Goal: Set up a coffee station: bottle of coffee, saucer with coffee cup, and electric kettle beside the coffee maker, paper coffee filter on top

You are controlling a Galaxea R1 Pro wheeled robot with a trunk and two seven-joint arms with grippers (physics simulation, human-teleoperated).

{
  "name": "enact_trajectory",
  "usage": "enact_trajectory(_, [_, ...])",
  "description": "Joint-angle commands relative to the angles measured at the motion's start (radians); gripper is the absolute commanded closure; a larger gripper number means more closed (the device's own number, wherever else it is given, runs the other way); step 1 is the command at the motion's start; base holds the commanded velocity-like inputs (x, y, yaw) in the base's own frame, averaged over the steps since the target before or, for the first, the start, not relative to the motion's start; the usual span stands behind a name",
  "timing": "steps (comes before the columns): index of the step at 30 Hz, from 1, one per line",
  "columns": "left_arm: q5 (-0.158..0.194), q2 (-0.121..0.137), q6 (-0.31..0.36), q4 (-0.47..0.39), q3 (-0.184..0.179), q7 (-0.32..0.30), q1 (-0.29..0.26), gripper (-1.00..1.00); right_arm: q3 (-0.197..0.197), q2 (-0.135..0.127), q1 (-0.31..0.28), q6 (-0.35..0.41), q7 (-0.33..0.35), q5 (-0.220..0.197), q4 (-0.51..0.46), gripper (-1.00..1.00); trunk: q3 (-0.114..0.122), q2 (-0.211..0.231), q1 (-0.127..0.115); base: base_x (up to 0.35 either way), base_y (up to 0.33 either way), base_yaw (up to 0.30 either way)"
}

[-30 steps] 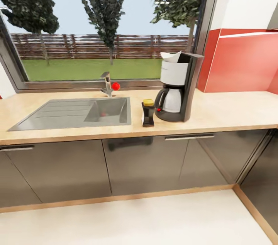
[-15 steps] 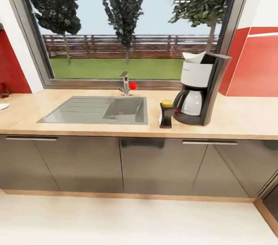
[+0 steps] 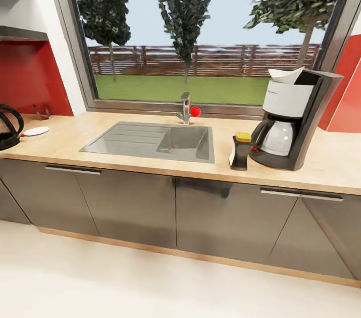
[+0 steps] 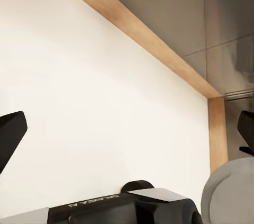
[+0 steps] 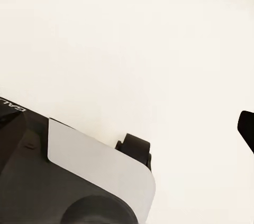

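Standing beside the coffee maker (image 3: 295,120), the bottle of coffee (image 3: 240,151)

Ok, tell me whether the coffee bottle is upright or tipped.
Upright: the coffee bottle stands on the counter, yellow cap on top, beside the coffee maker.

The sink (image 3: 150,140) is set into the kitchen countertop (image 3: 321,170). The faucet (image 3: 185,107) stands behind the sink. Right of the sink stands the bottle of coffee (image 3: 240,151), with the coffee maker (image 3: 296,120) just beyond it; the paper coffee filter (image 3: 285,75) sits on top of the machine. Far left of the sink lies the saucer (image 3: 36,131), then the electric kettle (image 3: 7,127). The kitchen shelf (image 3: 20,33) hangs above them.
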Motion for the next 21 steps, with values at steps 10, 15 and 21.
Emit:
enact_trajectory(10, [0.007, 0.0, -0.006, 0.0, -0.008, -0.001, -0.001, -1.0, -0.004, 0.0, 0.0, -0.004, 0.004, 0.006, 0.0, -1.0, -0.004, 0.0, 0.0, 0.0, 0.0, 0.269])
enact_trajectory(15, [0.007, 0.0, -0.006, 0.0, -0.008, -0.001, -0.001, -1.0, -0.004, 0.0, 0.0, -0.004, 0.004, 0.006, 0.0, -1.0, -0.006, 0.0, 0.0, 0.0, 0.0, 0.269])
enact_trajectory(21, [0.007, 0.0, -0.006, 0.0, -0.008, -0.001, -0.001, -1.0, -0.004, 0.0, 0.0, -0.005, 0.003, 0.006, 0.0, -1.0, -0.008, 0.0, 0.0, 0.0, 0.0, 0.269])
